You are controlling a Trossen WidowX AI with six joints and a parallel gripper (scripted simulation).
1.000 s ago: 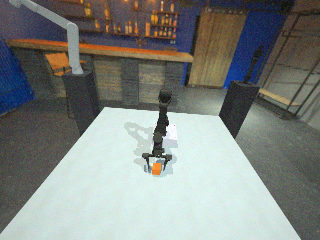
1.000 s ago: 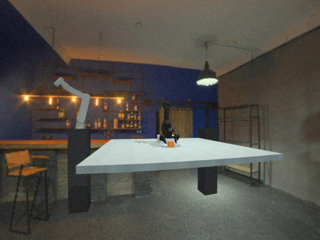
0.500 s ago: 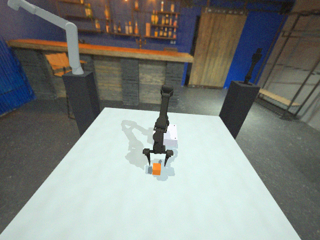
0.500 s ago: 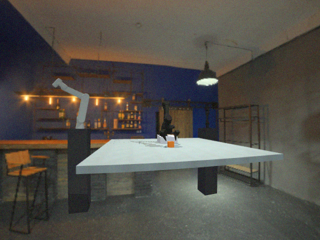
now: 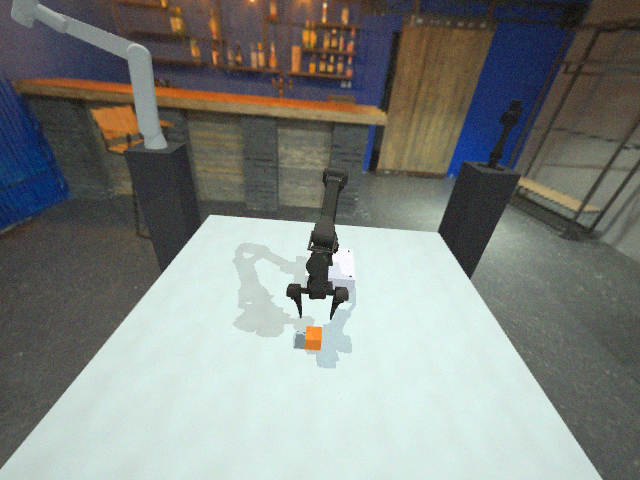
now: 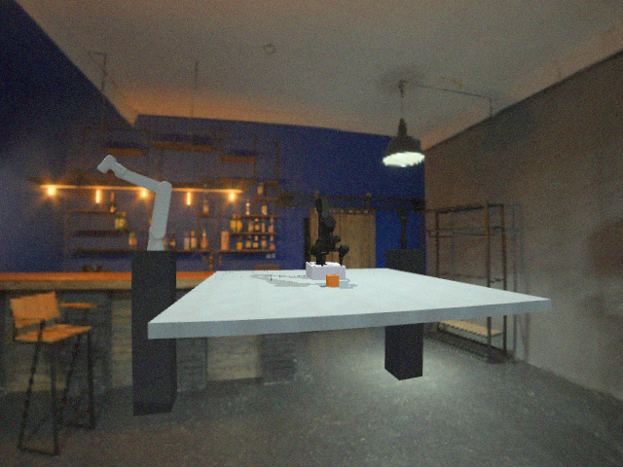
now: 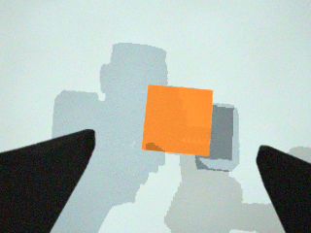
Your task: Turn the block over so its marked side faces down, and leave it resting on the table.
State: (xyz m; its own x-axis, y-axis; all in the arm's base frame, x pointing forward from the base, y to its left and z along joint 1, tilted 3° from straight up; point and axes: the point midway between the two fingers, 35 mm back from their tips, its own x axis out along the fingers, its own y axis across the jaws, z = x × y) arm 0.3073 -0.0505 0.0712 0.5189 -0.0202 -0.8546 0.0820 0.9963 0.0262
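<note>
On table (image 5: 206, 392): orange block (image 5: 313, 337) resting; fingers (image 5: 298, 307) spread above, empty.

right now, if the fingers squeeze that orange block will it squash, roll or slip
The orange block looks like a rigid, flat-faced cube, so it probably won't squash or roll. Its faces appear smooth, so a light squeeze might slip. The open gripper hangs above it.
</note>
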